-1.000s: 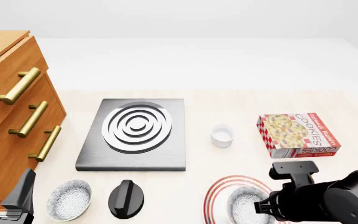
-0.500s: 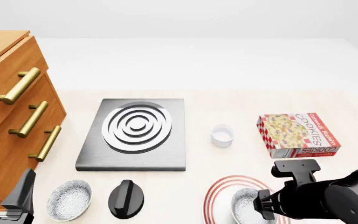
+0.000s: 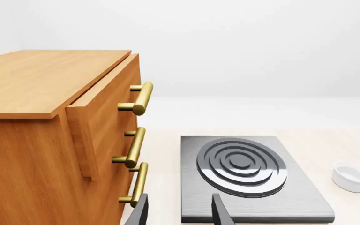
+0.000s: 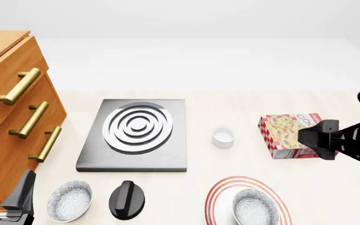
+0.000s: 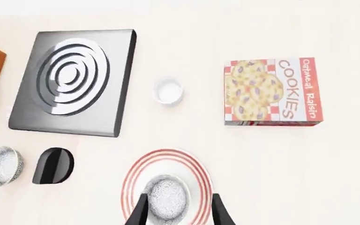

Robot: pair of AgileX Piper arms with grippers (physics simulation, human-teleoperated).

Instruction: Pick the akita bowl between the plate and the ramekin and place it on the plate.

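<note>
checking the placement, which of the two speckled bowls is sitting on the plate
The akita bowl on the right, resting inside the red-ringed plate. The other speckled bowl sits on the bare table beside the black knob.

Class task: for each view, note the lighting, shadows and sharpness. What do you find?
Front view: even light, faint shadows, right arm crisp against the pale table. Left wrist view: sharp cabinet, blank backdrop. Right wrist view: no glare on the plate; cookie box lettering legible.

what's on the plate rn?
One akita bowl sits on the plate, upright, speckled inside showing and empty. The plate's centre under it is covered. Right hand hangs open above it.
</note>
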